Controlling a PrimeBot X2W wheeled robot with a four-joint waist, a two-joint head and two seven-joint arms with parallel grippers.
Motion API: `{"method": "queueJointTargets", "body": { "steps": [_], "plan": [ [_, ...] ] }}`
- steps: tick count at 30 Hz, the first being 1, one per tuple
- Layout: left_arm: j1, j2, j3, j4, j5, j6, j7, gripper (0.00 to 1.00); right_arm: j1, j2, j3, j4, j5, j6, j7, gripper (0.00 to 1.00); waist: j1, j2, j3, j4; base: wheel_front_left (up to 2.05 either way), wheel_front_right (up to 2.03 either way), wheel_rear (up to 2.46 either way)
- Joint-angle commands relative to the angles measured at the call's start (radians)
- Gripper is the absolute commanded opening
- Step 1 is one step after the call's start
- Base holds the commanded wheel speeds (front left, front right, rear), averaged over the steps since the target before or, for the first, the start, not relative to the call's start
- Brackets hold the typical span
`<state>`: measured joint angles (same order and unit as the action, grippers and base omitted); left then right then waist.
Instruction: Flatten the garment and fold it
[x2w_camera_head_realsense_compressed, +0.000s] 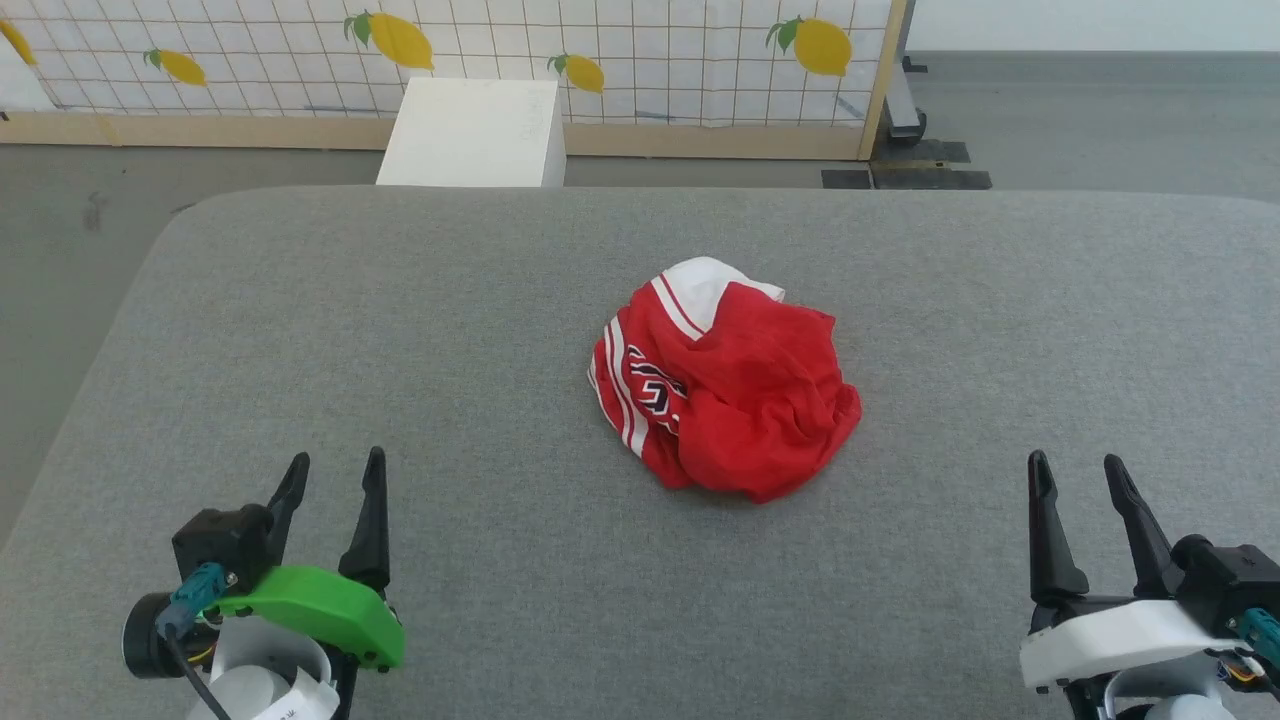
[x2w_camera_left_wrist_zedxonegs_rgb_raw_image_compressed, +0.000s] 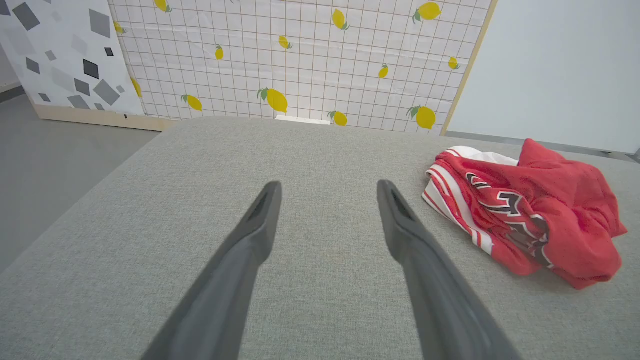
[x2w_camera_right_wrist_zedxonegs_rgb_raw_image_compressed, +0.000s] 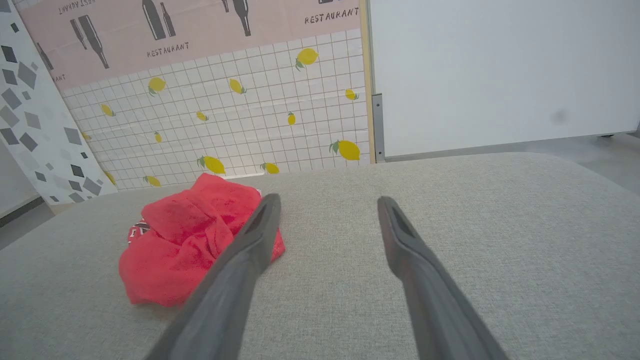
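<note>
The left end effector (x2w_camera_head_realsense_compressed: 337, 458) is being held spread wide above the near left of the grey worktop (x2w_camera_head_realsense_compressed: 500, 300), with nothing being gripped or touched by its fingers. The right end effector (x2w_camera_head_realsense_compressed: 1075, 458) is being held just as wide at the near right, equally empty. The garment (x2w_camera_head_realsense_compressed: 740, 390) is being shown as a crumpled red heap near the worktop's middle, farther out, well apart from both end effectors.
</note>
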<state>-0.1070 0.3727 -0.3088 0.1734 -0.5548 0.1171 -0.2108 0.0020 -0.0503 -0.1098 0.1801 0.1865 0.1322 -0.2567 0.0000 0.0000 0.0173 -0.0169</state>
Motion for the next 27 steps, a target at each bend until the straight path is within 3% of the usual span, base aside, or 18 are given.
{"method": "queueJointTargets", "body": {
  "steps": [1, 6, 11, 20, 27],
  "plan": [
    [0.014, -0.004, 0.0, -0.006, -0.011, 0.01, 0.004, 1.0, 0.01, 0.0, 0.0, 0.003, 0.001, -0.002, -0.005, 1.0, 0.0, 0.0, 0.001, 0.001, 0.0, 0.0, 0.0],
    [0.014, -0.009, 0.001, -0.015, -0.019, 0.014, 0.003, 1.0, -0.013, 0.0, 0.0, 0.019, -0.011, -0.002, 0.0, 1.0, 0.0, 0.0, 0.011, 0.006, 0.0, 0.0, 0.0],
    [0.009, -0.016, -0.002, -0.031, -0.019, 0.021, 0.0, 1.0, -0.114, 0.0, 0.019, 0.045, -0.044, -0.002, 0.104, 1.0, 0.0, 0.0, 0.043, 0.016, 0.0, 0.0, 0.0],
    [-0.035, -0.035, -0.007, -0.061, -0.019, 0.03, -0.003, 1.0, -0.449, -0.087, 0.137, 0.161, -0.029, -0.002, 0.398, 1.0, 0.0, 0.0, 0.156, 0.055, 0.0, 0.0, 0.0],
    [-0.088, -0.058, -0.021, -0.067, -0.013, 0.023, -0.01, 1.0, -0.666, -0.176, 0.329, 0.285, 0.029, -0.002, 0.692, 1.0, 0.0, 0.0, 0.247, 0.107, 0.0, 0.0, 0.0]
  ]
}}
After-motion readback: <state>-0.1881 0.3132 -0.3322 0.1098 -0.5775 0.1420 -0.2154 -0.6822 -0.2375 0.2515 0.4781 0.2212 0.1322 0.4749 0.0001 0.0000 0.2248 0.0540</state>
